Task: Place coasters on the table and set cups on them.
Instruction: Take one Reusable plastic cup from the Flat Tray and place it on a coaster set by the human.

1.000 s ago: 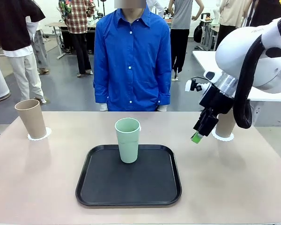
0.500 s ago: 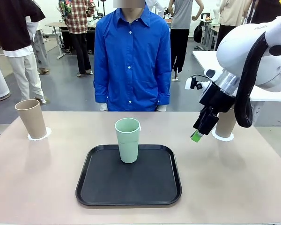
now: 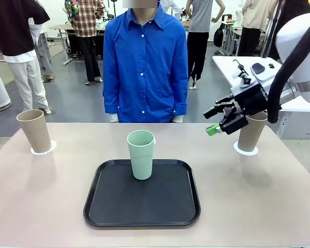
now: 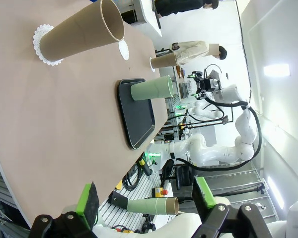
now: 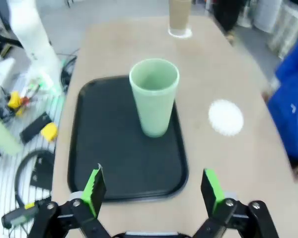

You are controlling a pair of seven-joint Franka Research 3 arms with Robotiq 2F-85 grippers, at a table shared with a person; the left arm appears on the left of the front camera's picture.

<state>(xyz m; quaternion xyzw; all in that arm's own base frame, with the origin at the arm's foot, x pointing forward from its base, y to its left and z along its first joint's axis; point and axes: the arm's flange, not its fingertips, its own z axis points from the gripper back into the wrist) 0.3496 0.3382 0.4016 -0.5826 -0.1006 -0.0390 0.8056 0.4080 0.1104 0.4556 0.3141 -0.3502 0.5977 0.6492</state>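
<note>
A pale mint cup [image 3: 141, 154] stands upright on the black tray [image 3: 113, 206] in the middle of the table [image 3: 36, 206]. One tan cup [image 3: 35, 130] sits on a coaster [image 3: 43, 149] at the far left, another tan cup [image 3: 250, 133] on a coaster [image 3: 246, 151] at the far right. My right gripper [image 3: 213, 121] hangs open just left of that cup, above the table, pointing toward the tray. The right wrist view has the right gripper [image 5: 153, 187] open before the mint cup [image 5: 154, 96], with a bare coaster [image 5: 226, 117] beyond the tray. My left gripper [image 4: 145, 201] is open off the table's edge.
A person in a blue shirt [image 3: 144, 62] stands at the far edge, hands down. A white table [image 3: 232, 64] lies behind the right arm. In the left wrist view a pale cup [image 4: 149, 204] lies beyond the table edge among cables and gear.
My right gripper has risen and swung from pointing down beside the right tan cup to pointing sideways toward the tray. The cups and tray have not moved.
</note>
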